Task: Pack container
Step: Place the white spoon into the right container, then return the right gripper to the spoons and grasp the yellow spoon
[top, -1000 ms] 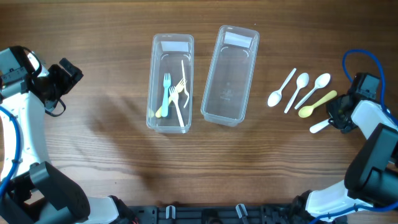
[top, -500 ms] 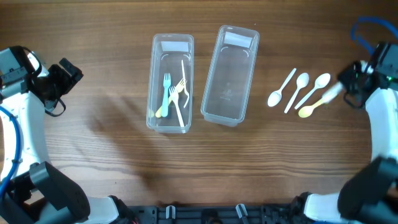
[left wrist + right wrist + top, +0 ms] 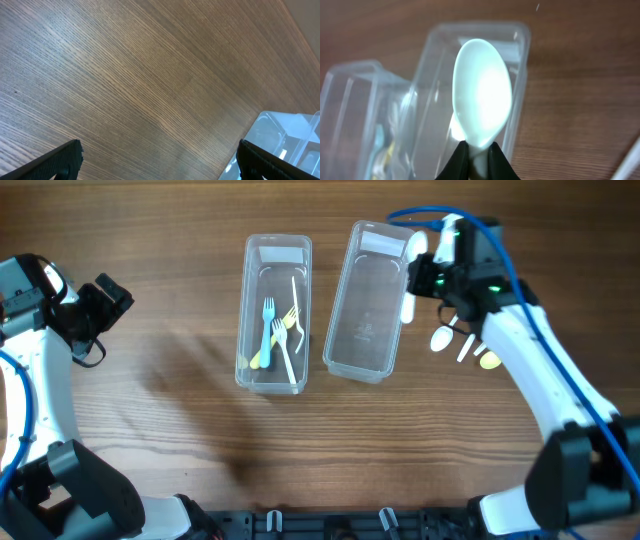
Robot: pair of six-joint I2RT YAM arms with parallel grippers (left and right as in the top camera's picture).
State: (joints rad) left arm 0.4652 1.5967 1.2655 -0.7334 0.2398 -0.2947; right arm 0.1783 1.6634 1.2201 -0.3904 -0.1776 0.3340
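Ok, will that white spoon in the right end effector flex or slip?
Probably light and fairly stiff: the white spoon looks like thin moulded plastic. It could pivot, since the right end effector pinches only its narrow neck. Its glossy surface hints it is slippery.

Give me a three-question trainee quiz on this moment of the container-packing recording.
1. True or false: the right gripper is shut on a white spoon.
2. The forks lie: A) in the container nearer the left arm; B) in the container nearer the right arm; C) on the table.
3. Fill in: the left gripper stands ____, holding nothing.
Key: 1 true; 2 A; 3 open.
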